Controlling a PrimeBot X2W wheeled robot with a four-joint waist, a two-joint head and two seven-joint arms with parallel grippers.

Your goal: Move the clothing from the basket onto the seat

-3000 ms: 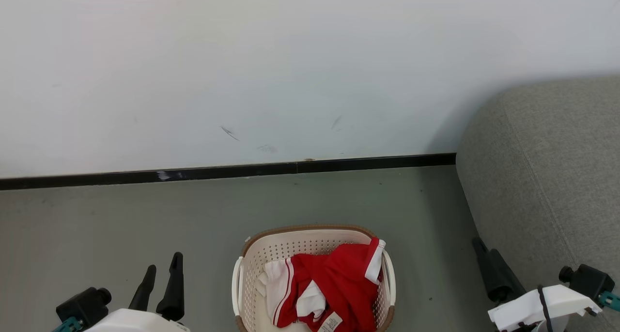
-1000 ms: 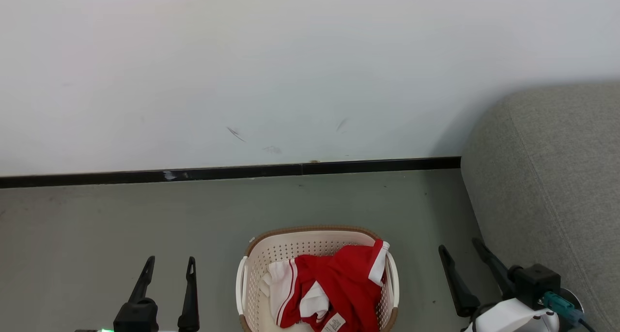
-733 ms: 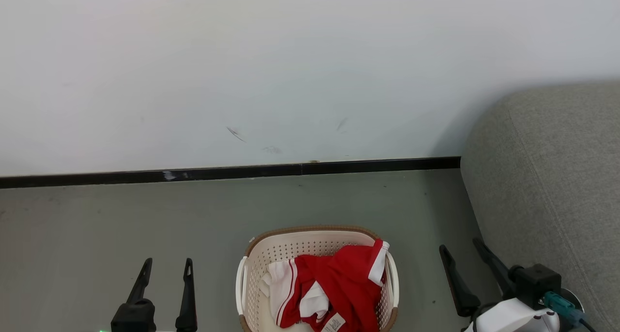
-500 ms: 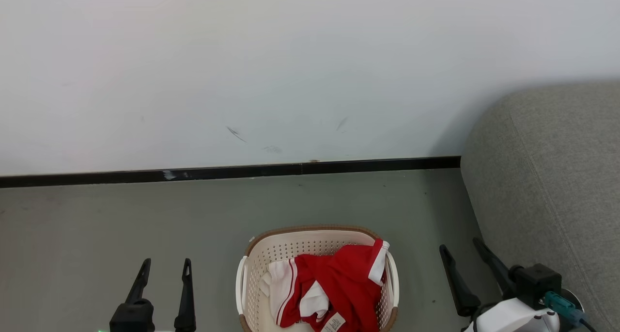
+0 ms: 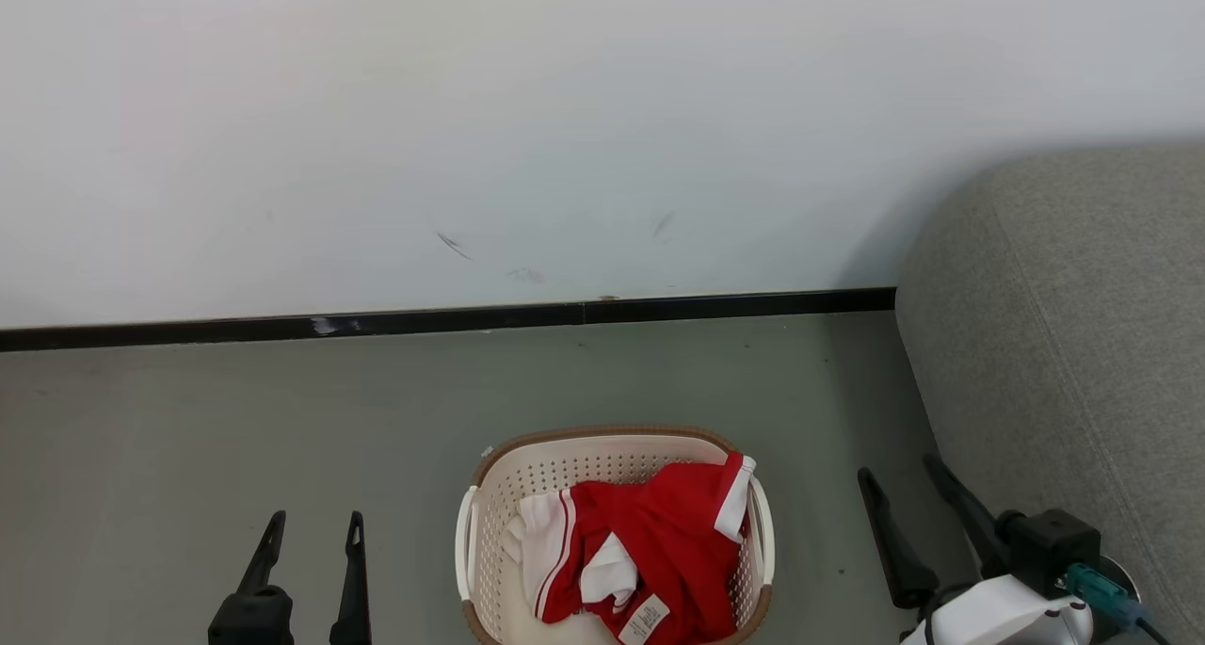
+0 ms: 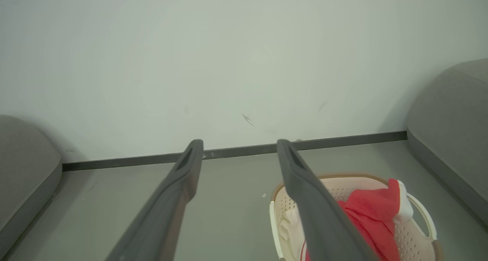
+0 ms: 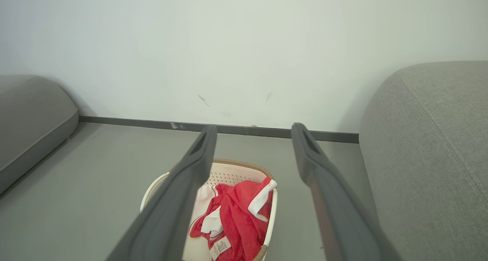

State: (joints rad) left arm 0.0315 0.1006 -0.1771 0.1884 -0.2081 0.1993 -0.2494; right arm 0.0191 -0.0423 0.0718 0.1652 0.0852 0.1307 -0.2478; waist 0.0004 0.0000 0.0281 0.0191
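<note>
Clothing (image 5: 650, 556) heaped in the basket (image 5: 602, 435), lower centre of the head view.

Left to right:
- **Left gripper** (image 5: 316, 516), lower left, above the grey floor (image 5: 235, 419). Its two dark fingers are parted with nothing between them, tips toward the top of the frame.
- **Basket**, resting on the floor. Its long axis runs left to right across the frame, though the bottom edge cuts off its near side.
- **Red heap**, slanting across the basket. It runs from a white panel against the left wall up to a white-banded cuff draped over the rim at the upper right. A small white label (image 5: 644, 619) lies at its lower end.
- **Right gripper** (image 5: 898, 468), lower right, between the basket and the seat (image 5: 1064, 344). Its fingers are also spread wide and empty, leaning toward the upper left.
- **Seat**, a grey mass along the right edge, apart from the basket, with no garment on the part in view.

Compared with half a second ago:
- The black skirting (image 5: 565, 314), the basket and the seat all sit slightly higher in the frame, which is a shift of the camera.
- The heap keeps the same folds.
- The left gripper's fingers show a little lower.

Compared with three seconds ago: the right gripper's fingers, which then overlapped as one dark shape, now show side by side.
</note>
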